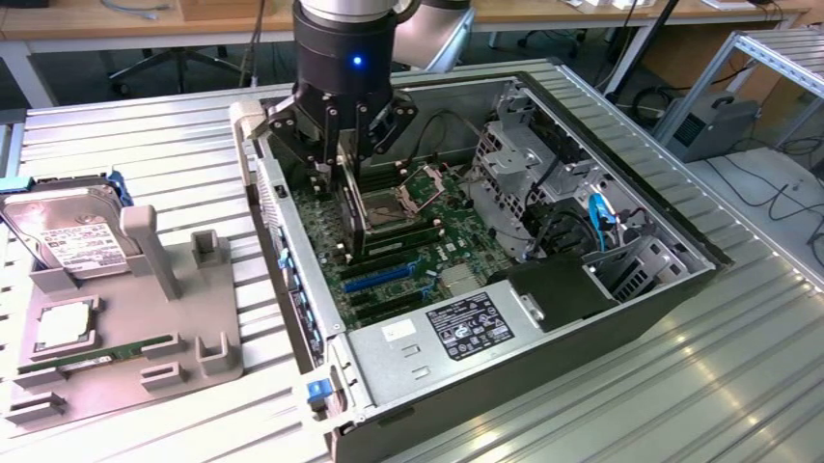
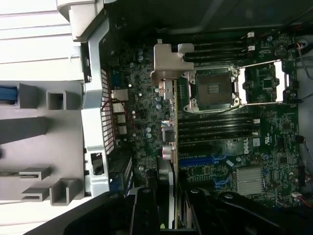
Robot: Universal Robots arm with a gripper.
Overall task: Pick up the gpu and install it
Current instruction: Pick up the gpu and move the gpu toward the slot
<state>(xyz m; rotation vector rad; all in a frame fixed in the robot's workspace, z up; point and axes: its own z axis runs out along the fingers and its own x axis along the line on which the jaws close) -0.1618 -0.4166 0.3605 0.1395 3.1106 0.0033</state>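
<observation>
My gripper (image 1: 342, 159) hangs inside the open computer case (image 1: 605, 111), above the motherboard (image 1: 431, 241). It is shut on the gpu (image 1: 350, 207), a thin dark card held upright on its edge. The card's lower end is close over the board beside the CPU socket (image 1: 393, 203). In the wrist view the gpu (image 2: 166, 66) appears edge-on, its silvery end bracket toward the top of the view. It runs back between my gripper's (image 2: 171, 208) black fingers (image 2: 145, 210). The blue expansion slot (image 2: 200, 160) lies just to one side of the card.
A grey fixture tray (image 1: 154, 328) lies at the exterior view's left with a hard drive (image 1: 71, 236), a green memory stick (image 1: 103, 352) and a square chip (image 1: 65, 328). Inside the case a drive cage (image 1: 528, 164), cables and a power supply (image 1: 470, 328) crowd the board.
</observation>
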